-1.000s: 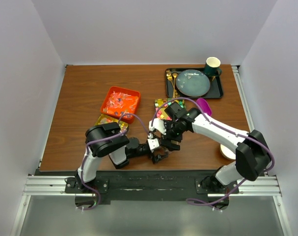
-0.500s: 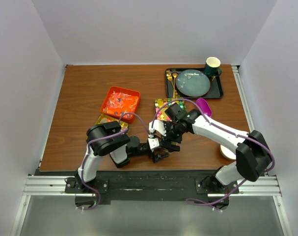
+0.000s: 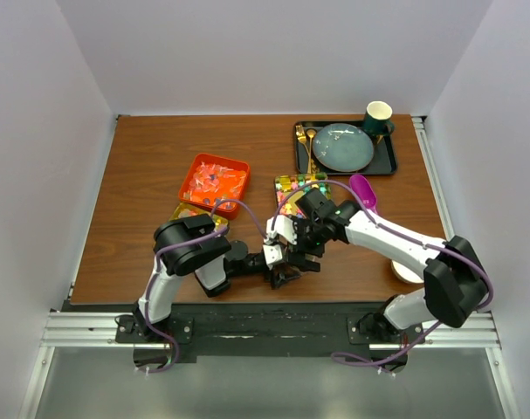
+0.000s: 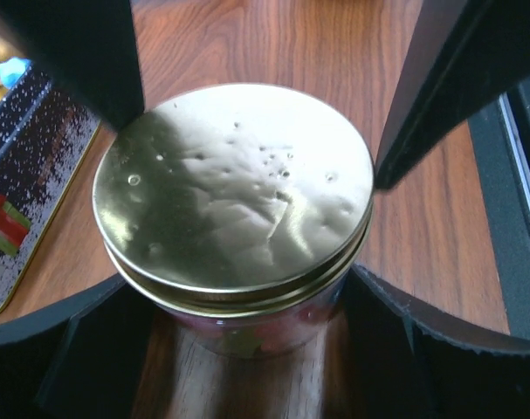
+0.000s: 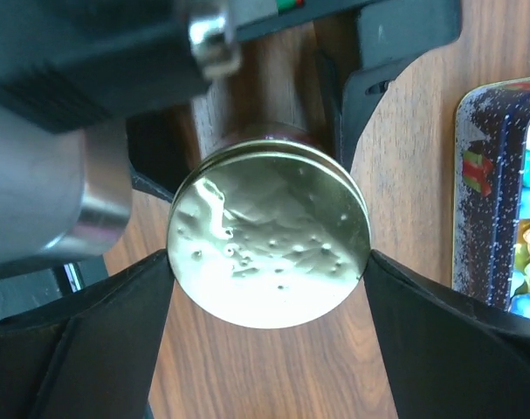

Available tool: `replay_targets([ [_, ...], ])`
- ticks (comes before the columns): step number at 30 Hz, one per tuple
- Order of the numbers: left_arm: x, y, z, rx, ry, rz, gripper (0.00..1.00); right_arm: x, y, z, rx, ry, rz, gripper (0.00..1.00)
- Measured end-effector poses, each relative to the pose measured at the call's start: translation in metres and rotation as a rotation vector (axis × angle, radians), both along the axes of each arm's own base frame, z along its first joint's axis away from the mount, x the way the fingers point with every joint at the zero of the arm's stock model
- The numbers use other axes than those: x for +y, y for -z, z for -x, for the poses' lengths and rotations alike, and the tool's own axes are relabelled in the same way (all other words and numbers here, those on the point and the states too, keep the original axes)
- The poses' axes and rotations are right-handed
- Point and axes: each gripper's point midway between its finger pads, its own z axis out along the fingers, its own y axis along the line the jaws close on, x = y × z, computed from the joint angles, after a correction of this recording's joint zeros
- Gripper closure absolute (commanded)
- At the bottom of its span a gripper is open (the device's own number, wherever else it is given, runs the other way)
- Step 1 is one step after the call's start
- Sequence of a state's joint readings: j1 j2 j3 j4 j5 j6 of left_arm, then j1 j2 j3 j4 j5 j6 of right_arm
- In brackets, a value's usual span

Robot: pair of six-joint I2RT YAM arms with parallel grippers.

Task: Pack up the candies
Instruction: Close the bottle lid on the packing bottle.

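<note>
A glass jar with a gold lid stands on the table near the front edge, with coloured candies dimly visible through the glass. My left gripper is shut around the jar's body. My right gripper comes from above and is open around the gold lid, its fingers spread on both sides. In the top view both grippers meet over the jar and hide it. More candies lie in an open dark tin just beyond.
An orange tray of orange sweets sits at left, with a gold tin lid below it. A purple scoop, a black tray with a plate, a green cup and a white dish are to the right.
My right gripper has shifted slightly toward the near edge over the jar, uncovering more of the candy tin. My left arm has stayed put.
</note>
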State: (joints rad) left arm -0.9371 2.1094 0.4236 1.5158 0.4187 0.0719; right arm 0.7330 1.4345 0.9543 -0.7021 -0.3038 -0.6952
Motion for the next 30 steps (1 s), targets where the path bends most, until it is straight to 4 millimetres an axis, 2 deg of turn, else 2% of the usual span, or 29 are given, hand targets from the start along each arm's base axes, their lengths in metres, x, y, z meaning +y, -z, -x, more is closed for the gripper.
replay_targets([
  [5,0.000,0.000,0.000,0.002,0.002,0.000,1.00,-0.019,0.009,0.000,-0.003,0.075,0.087,0.01],
  [9,0.000,0.000,0.000,0.001,0.004,0.001,1.00,-0.023,0.007,-0.003,-0.014,0.114,0.111,0.01],
  [13,0.000,0.000,0.001,0.000,0.008,0.001,1.00,-0.042,0.006,0.000,0.020,0.159,0.160,0.01],
  [16,-0.001,-0.001,0.001,-0.002,0.014,0.003,1.00,-0.064,-0.003,0.001,0.048,0.215,0.162,0.01],
  [19,-0.005,-0.005,-0.002,-0.006,0.023,0.012,1.00,-0.078,-0.026,-0.004,0.020,0.255,0.100,0.01],
  [21,-0.014,-0.004,-0.003,0.001,0.045,0.005,1.00,-0.077,-0.042,-0.007,-0.024,0.250,0.042,0.02],
  [24,-0.027,-0.005,-0.010,0.008,0.075,-0.016,1.00,-0.067,-0.051,-0.010,-0.041,0.230,-0.015,0.09],
  [30,-0.031,-0.004,-0.017,0.021,0.087,-0.067,1.00,-0.039,-0.029,-0.030,0.047,0.266,-0.056,0.19],
])
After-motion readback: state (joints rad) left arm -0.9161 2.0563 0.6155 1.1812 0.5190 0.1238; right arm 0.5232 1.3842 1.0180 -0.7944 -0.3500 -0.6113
